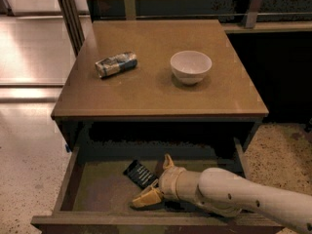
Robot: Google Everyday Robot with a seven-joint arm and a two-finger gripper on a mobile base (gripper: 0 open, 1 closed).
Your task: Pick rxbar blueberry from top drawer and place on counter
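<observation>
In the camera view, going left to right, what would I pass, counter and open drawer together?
Left to right: can → rxbar blueberry → white bowl. The gripper is down in the top drawer, jaws open at the bar's right end; it overlaps the bar, so I leave it unplaced.

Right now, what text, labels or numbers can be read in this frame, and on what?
None can be read.
Small flat dark wrapped bar in the open wooden drawer: pale lettering, illegible.
Silvery-blue can on the brown wooden counter: print illegible.
Pale two-finger gripper, open by the bar in the drawer: no markings.
</observation>
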